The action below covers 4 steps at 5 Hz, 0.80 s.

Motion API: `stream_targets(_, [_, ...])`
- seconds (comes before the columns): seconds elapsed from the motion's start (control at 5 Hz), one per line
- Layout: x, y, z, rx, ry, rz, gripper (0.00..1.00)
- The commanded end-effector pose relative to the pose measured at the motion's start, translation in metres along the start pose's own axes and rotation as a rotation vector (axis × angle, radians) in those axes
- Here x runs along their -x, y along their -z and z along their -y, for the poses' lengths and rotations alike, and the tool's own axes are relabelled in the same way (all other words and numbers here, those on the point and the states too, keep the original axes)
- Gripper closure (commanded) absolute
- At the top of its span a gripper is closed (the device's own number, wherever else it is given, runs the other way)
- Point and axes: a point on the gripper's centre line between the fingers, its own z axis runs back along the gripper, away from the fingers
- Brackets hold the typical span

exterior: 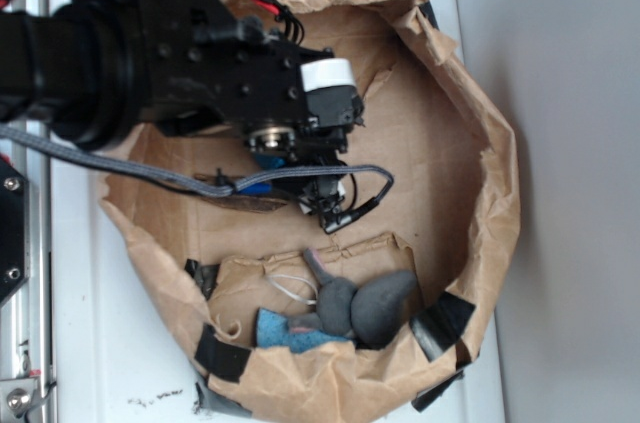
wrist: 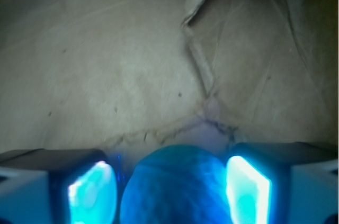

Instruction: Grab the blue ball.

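Observation:
The blue ball (wrist: 177,187) fills the bottom middle of the wrist view, lying on brown paper between my two glowing pads (wrist: 248,189). My gripper (wrist: 172,195) is shut on the ball. The right pad touches it, and the left pad shows only a thin dark sliver that narrows toward the frame's lower edge. In the exterior view my gripper (exterior: 290,178) hangs low inside the paper bag (exterior: 490,173), near its centre. The arm hides the ball there, apart from bits of blue under the wrist.
One grey stuffed toy (exterior: 365,305) and a light-blue cloth piece (exterior: 290,333) lie at the bag's near end. Black tape (exterior: 440,328) patches the bag's rim. A raised paper fold (wrist: 204,70) runs ahead of the fingers. The crumpled bag walls stand all round.

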Motion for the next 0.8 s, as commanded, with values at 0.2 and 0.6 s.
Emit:
stream_targets(0.2, [-0.024, 0.0, 0.006, 0.041, -0.031, 0.096, 1.0])
stream_targets(0.6, [-0.043, -0.069, 0.005, 0.173, -0.111, 0.102, 1.0])
